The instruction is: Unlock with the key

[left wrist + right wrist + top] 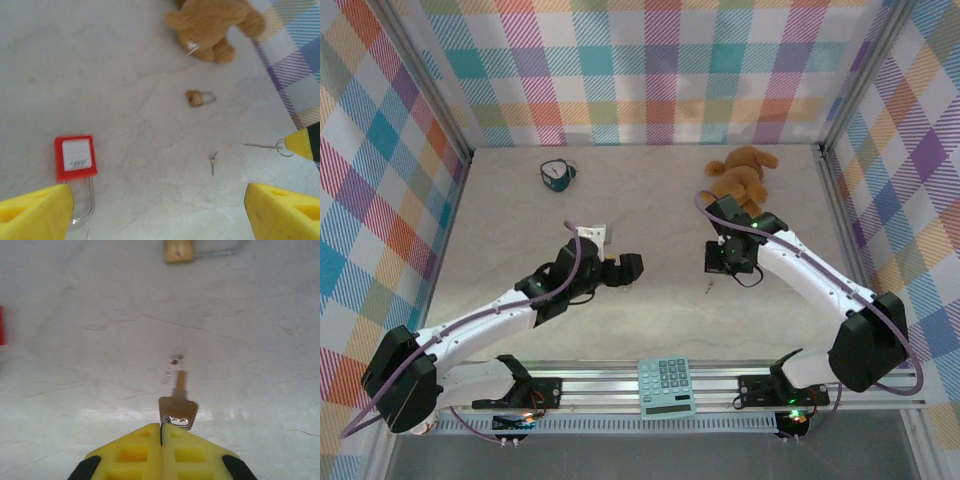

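Note:
My right gripper (pixel 161 427) is shut on the ring end of a brass-and-silver key (pixel 177 405), whose blade points away from the wrist well above the table. A smaller loose key (pixel 172 365) lies on the table under its tip. A small brass padlock (pixel 179 250) lies farther ahead. In the left wrist view the held key (pixel 260 146) sticks out of the right gripper's yellow fingertip (pixel 302 142). A red padlock with a white label (pixel 75 157) lies flat, its shackle beside my left finger (pixel 35 212). My left gripper (pixel 160 210) is open with nothing between its fingers.
A brown teddy bear (pixel 740 175) lies at the back right, just beyond the right gripper (pixel 725 255). A teal object (pixel 557 173) sits at the back left. A calculator (pixel 666 387) rests on the front rail between the arm bases. Checked walls close in three sides.

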Controlling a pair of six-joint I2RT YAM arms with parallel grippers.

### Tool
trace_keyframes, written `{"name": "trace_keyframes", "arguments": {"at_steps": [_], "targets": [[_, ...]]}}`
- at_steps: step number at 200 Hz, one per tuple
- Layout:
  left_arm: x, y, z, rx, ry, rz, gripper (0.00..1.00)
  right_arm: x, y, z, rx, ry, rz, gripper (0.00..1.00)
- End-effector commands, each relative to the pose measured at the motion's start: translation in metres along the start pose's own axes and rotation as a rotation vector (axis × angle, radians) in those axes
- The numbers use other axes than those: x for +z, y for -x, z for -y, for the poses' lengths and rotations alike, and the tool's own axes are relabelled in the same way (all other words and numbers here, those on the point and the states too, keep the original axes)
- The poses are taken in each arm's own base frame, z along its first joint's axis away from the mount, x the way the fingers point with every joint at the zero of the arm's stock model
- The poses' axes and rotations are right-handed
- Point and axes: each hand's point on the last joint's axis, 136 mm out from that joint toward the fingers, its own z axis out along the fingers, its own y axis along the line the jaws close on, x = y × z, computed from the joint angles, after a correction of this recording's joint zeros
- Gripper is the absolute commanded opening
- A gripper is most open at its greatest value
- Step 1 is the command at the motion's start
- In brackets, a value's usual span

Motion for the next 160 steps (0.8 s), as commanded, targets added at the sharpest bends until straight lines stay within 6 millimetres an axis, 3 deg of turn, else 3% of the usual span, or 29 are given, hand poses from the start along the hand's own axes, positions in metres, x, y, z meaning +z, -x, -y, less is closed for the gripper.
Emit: {"name": "trace_keyframes", "arguments": {"at_steps": [1, 40, 64, 98, 133, 160], "targets": [[-0.008, 0.035, 0.027, 0.150, -0.061, 0.236, 0.88, -0.022, 0.001, -0.025, 0.000, 0.075, 0.006, 0.04], [-0.014, 0.014, 0.078, 0.553, -0.214, 0.381, 0.88, -0.051, 0.017, -0.068, -0.062, 0.171, 0.054, 0.04], [-0.018, 0.002, 0.092, 0.699, -0.302, 0.449, 0.88, -0.066, 0.022, -0.087, -0.082, 0.231, 0.069, 0.04], [-0.015, -0.002, 0.097, 0.787, -0.316, 0.460, 0.78, -0.083, 0.022, -0.108, -0.098, 0.316, 0.078, 0.04], [-0.022, 0.013, 0.094, 0.771, -0.262, 0.522, 0.83, -0.087, 0.023, -0.112, -0.111, 0.329, 0.093, 0.04], [-0.020, 0.006, 0.082, 0.779, -0.232, 0.495, 0.81, -0.091, 0.025, -0.116, -0.122, 0.344, 0.098, 0.04]]}}
